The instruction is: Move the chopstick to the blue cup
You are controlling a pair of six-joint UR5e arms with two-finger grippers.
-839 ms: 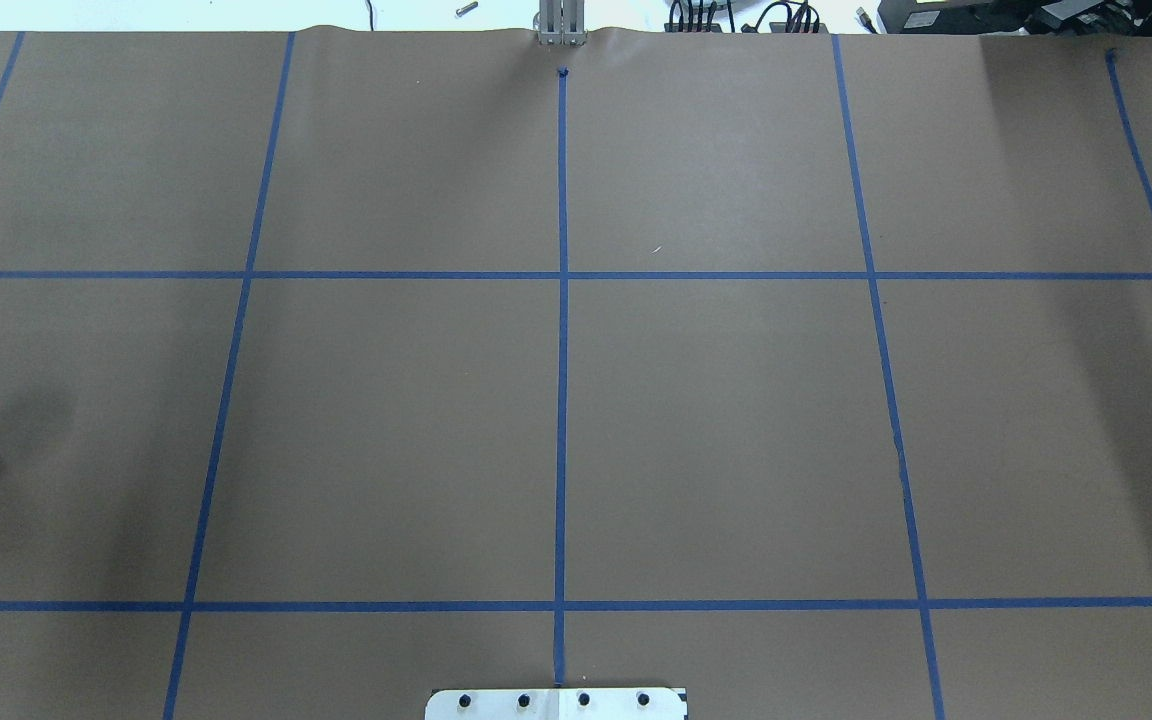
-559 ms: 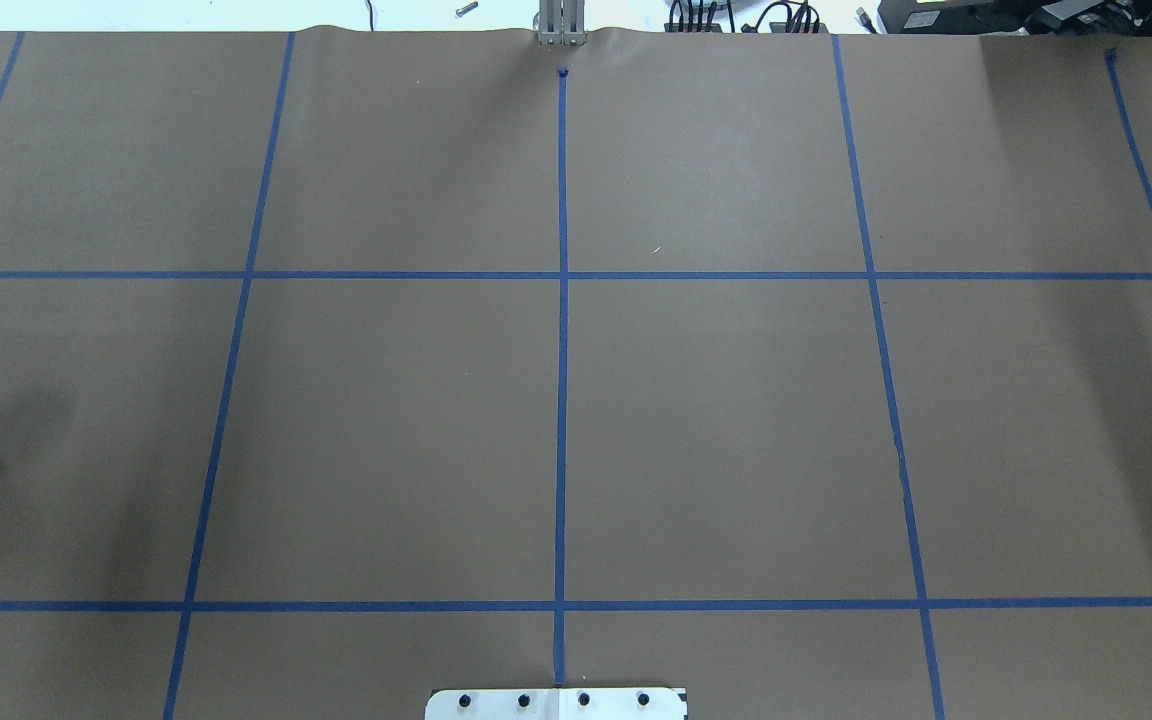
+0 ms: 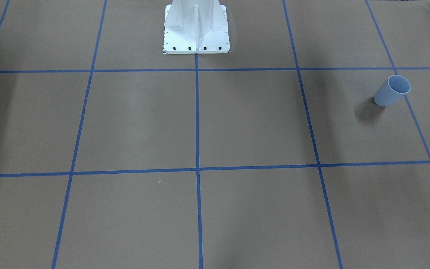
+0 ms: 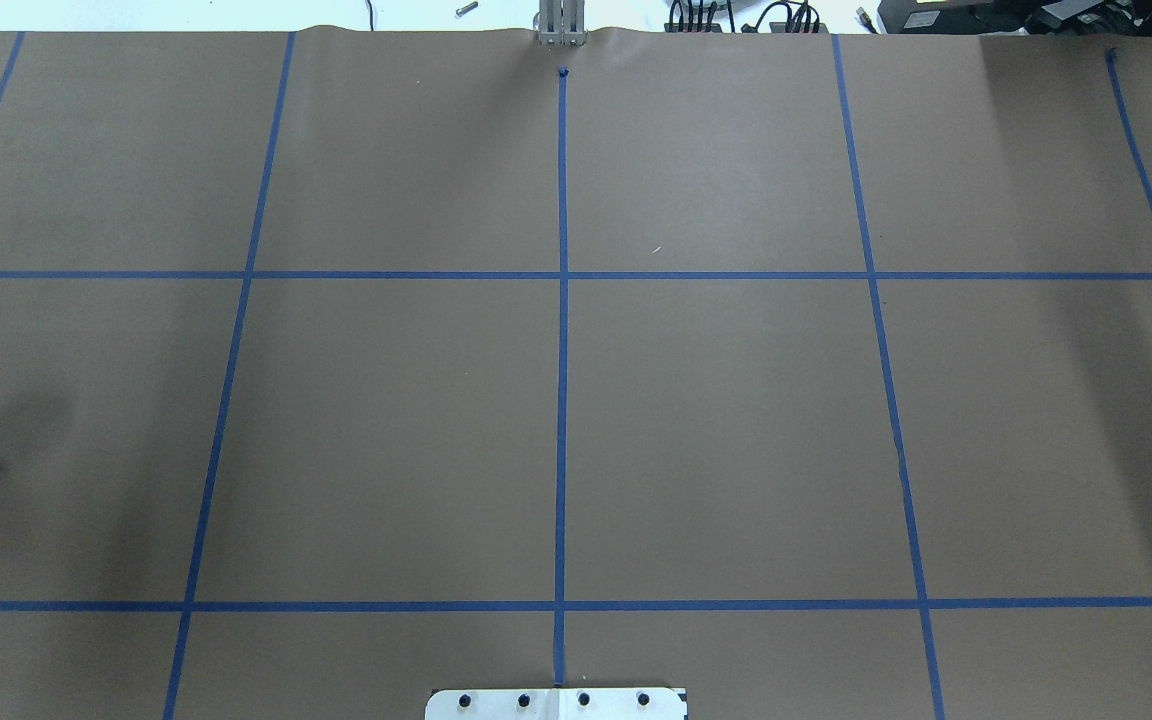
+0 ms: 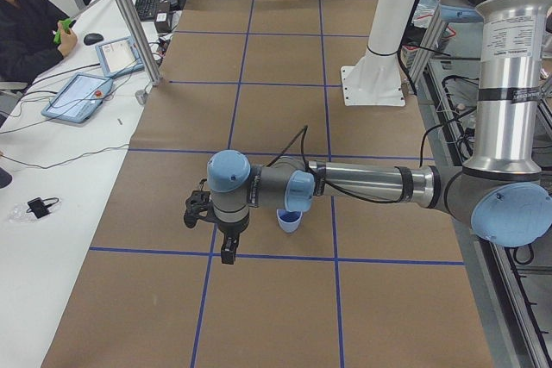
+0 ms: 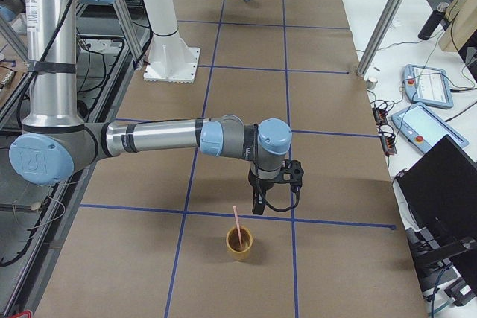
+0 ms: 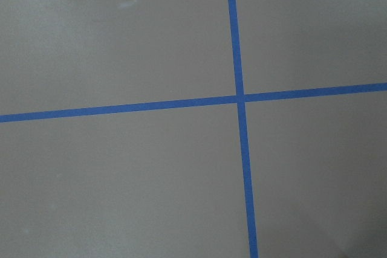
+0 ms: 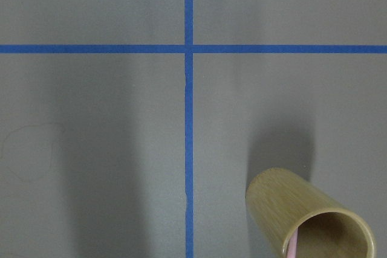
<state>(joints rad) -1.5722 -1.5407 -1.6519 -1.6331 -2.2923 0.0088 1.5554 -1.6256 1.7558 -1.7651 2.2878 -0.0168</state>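
My left gripper [image 5: 226, 252] hangs fingers-down over the brown paper-covered table [image 5: 259, 316]. The pale blue plastic cup [image 5: 289, 221] stands just beside it at 3 o'clock in the left-end view. From there I cannot tell whether this gripper is parted or closed, and my left wrist camera gives only crossing blue tape lines [image 7: 239, 98].

My right gripper [image 6: 256, 205] hangs near the tan bamboo cup [image 6: 239, 243], which stands at 7 o'clock of it in the right-end view. The thin pink chopstick [image 6: 236, 221] stands in that cup, its top rising past the rim toward 12 o'clock. Here too I cannot tell how the fingers are set.

I judge the chopstick light, stiff and smooth, so it is likely to pivot or slide between my pads. I would pinch the free length above the rim and lift straight up, since a sideways drag could tip the light bamboo cup.

The front-facing view shows the blue cup whole at 2 o'clock, upright and open-mouthed, but no arm and no bamboo cup. The overhead view catches only a sliver of it at the 9 o'clock edge. My right wrist view puts the bamboo cup at 5 o'clock with a mere trace of pink inside. Only the right-end view shows the stick's standing length.
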